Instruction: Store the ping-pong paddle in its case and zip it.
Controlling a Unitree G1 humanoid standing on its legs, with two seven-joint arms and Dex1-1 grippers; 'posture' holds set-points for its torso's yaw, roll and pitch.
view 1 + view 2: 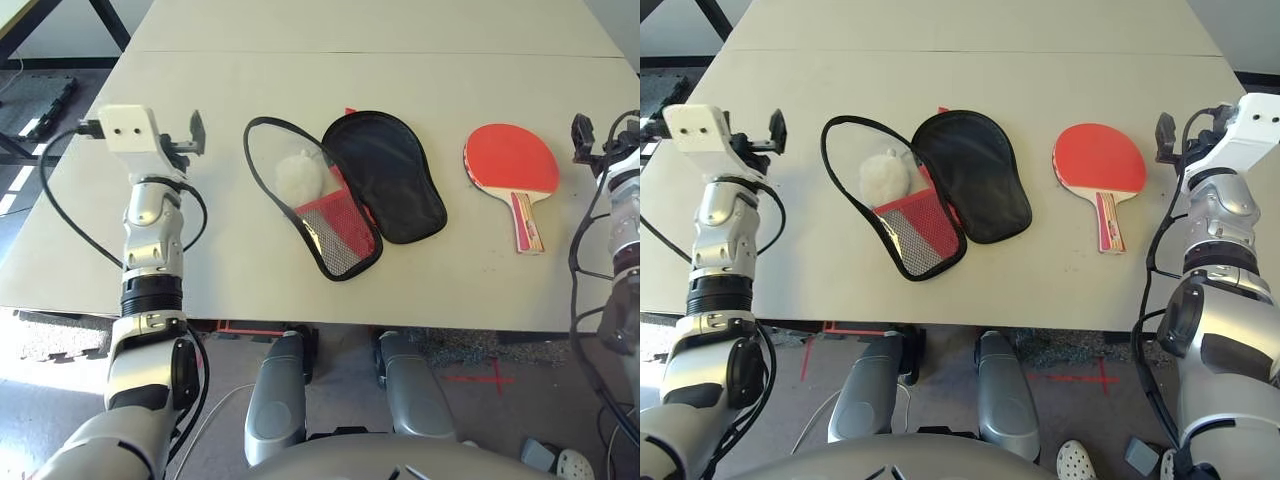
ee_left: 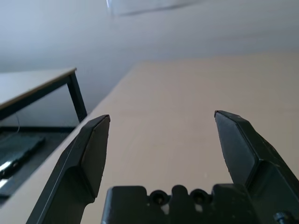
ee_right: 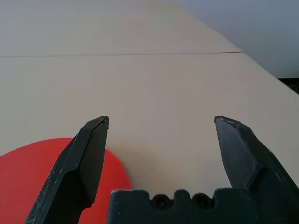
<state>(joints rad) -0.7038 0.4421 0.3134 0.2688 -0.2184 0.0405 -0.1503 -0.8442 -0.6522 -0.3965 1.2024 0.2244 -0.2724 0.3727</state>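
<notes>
Nothing was done yet: the ping-pong paddle (image 1: 511, 160) lay on the table (image 1: 420, 80), right of the unzipped case (image 1: 385, 175). My left gripper (image 2: 161, 140) and right gripper (image 3: 161, 144) stood wide, empty.

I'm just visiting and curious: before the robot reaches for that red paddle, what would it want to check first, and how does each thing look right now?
1. The case lies unzipped and spread open on the table: ok.
2. Inside of the case is free for the paddle: not ok, a white fluffy ball sits in it by the mesh pocket.
3. The ping-pong paddle lies flat, red face up, apart from the case, nothing on top: ok.
4. Right gripper open and empty, beside the paddle: ok.
5. Left gripper open and empty, on the case's other side: ok.
6. Zipper slider's position: cannot tell.
</notes>
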